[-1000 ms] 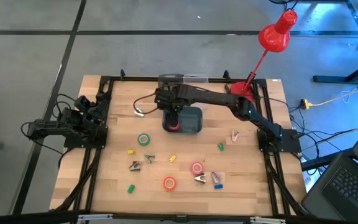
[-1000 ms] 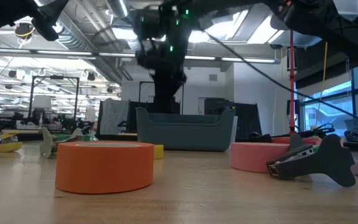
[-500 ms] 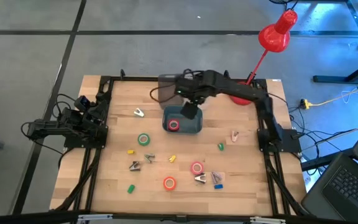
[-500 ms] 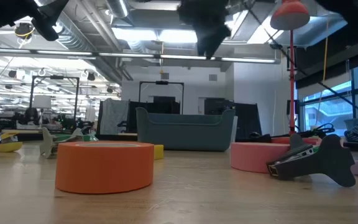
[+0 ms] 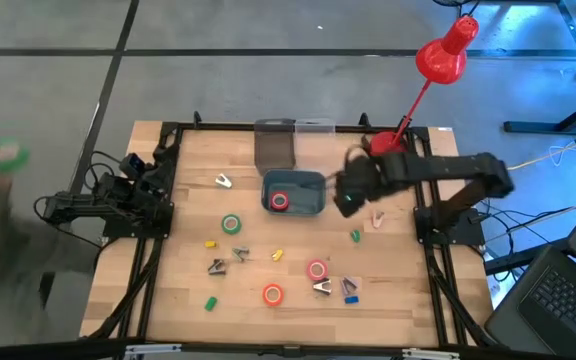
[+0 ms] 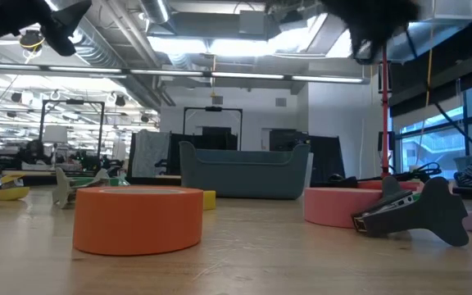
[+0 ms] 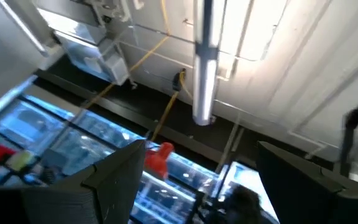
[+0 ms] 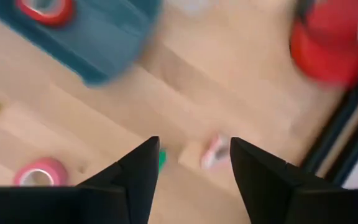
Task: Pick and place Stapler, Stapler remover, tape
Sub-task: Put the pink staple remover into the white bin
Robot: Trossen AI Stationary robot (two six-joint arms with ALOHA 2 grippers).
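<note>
A: Where do we locate the tape?
B: One red roll (image 5: 280,201) lies inside the blue bin (image 5: 308,199); green (image 5: 231,224), pink (image 5: 316,269) and orange (image 5: 272,294) rolls sit apart on the table (image 5: 178,290).
A: Grippers?
B: Right gripper (image 5: 346,203) hovers just beside the bin — fingers spread, empty. Left gripper (image 5: 156,165) waits at the table's left edge — its fingers are partly open.

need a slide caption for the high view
Right gripper open beside the blue bin, which holds one red tape roll; three more rolls and small clips lie on the table.
</note>
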